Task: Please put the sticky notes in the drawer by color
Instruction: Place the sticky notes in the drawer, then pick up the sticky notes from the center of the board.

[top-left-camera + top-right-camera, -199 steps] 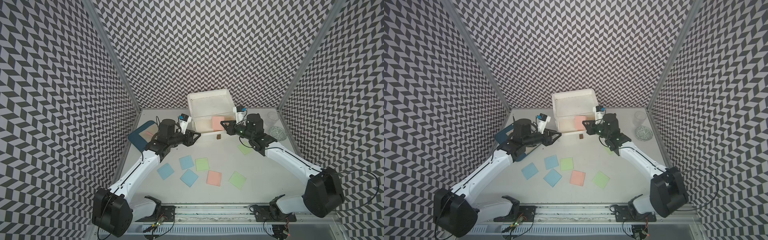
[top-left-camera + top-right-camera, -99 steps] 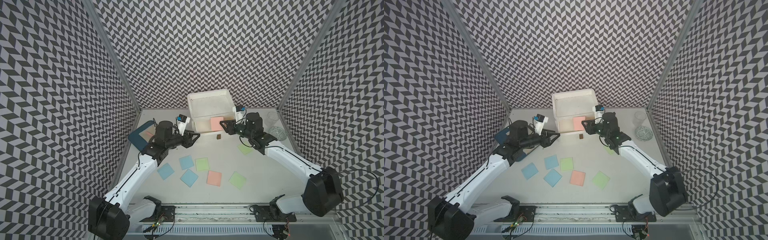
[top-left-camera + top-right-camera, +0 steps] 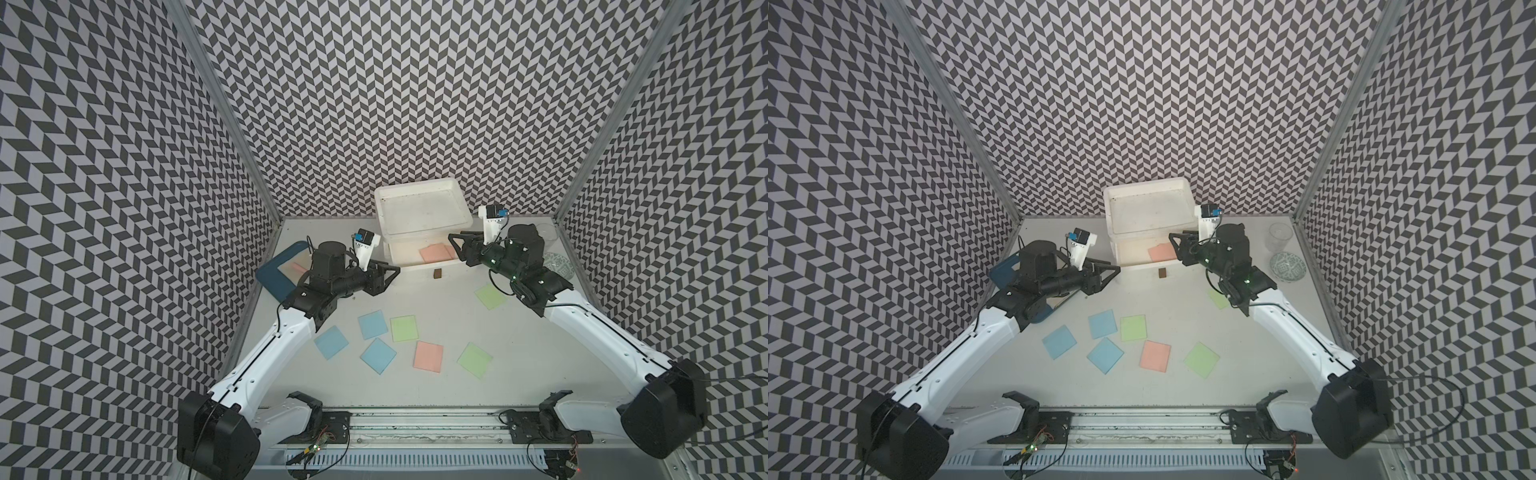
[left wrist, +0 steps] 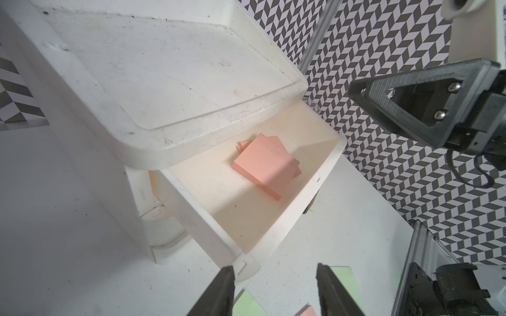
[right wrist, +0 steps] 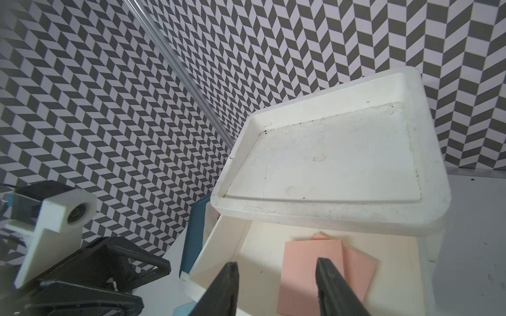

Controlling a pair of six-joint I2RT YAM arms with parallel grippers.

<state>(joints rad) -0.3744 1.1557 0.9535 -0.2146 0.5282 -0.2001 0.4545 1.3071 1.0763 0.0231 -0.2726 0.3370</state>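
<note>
The white drawer box stands at the back, its top drawer pulled out. Overlapping pink sticky notes lie flat inside. My right gripper hangs open just above them, holding nothing. My left gripper is open and empty near the drawer's left front corner. On the table lie three blue notes, three green notes and one pink note.
A dark blue tray with a beige sheet sits at the left behind my left arm. A clear glass and a patterned dish stand at the back right. A small brown handle sticks out below the drawer front.
My right gripper has opened over the drawer and a pink note now lies free inside. My left gripper has stayed almost still.
</note>
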